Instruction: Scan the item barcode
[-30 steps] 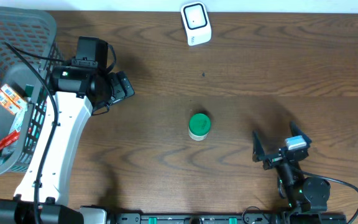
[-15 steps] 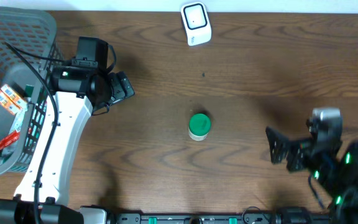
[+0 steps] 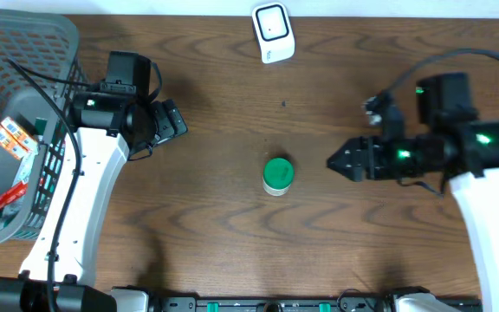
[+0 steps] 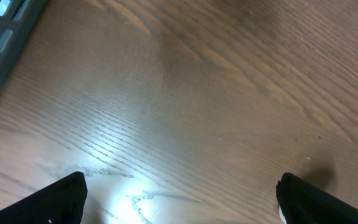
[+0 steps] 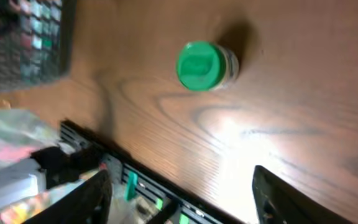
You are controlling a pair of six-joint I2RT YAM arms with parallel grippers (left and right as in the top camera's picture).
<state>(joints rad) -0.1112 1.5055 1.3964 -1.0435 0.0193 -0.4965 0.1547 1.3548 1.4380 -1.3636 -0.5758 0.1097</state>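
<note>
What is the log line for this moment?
stage: pre-grasp | jar: upright, untouched | right end effector: open, beside jar, apart | left end effector: open, empty | scanner: far side

A grey lattice basket (image 3: 26,48) is sitting at the far left of the dark wood-grain bench (image 3: 232,95), running off the edge of view. Inside it, two small orange-and-white boxes (image 3: 11,139) are lying side by side, and a red-and-white packet (image 3: 3,198) is resting lower down. A tiny dark speck (image 3: 283,105) is showing on the bare wood. A black rail with green fittings (image 3: 258,304) is running along the near edge.
</note>
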